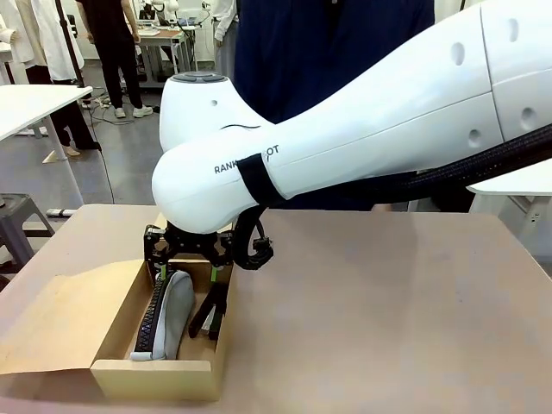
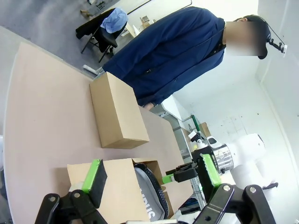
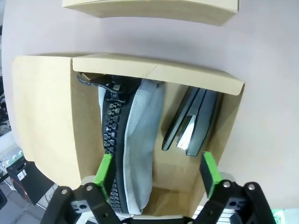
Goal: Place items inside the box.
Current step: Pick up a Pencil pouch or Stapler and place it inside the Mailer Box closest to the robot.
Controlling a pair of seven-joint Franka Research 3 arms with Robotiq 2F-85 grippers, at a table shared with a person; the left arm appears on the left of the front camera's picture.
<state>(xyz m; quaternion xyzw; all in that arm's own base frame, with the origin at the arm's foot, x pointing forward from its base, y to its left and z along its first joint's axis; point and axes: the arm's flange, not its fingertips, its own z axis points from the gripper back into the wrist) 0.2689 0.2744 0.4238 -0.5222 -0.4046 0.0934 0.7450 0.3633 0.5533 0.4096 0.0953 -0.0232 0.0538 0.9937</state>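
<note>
So the right arm is reaching across the middle and its right gripper [image 1: 188,274] hangs just over the open cardboard box [image 1: 155,378], which sits by the near-left corner of the tabletop [image 1: 388,302] with one flap [image 1: 52,319] folded out flat toward the left edge. From the right wrist view the right gripper [image 3: 156,170] is spread wide and isn't grabbing anything. One of its green pads [image 3: 103,170] sits right above the zipper side of the pencil pouch [image 3: 142,140], but I honestly can't tell if it's touching. The pencil pouch [image 1: 177,310] is inside the box, grey fabric with the black zipper facing the box's left wall and running lengthwise. Next to it, on the right side of the same box, the black clip-like tool [image 1: 211,315] leans tilted against the right wall, and you get a better look at it from the wrist [image 3: 191,121]. The left gripper [image 2: 150,163] is up in the air, fingers apart and empty, looking out across the table. There's also a closed cardboard box [image 2: 117,112] just beyond the open one, toward the far edge, where a person [image 2: 177,51] in a navy jacket is standing.
</note>
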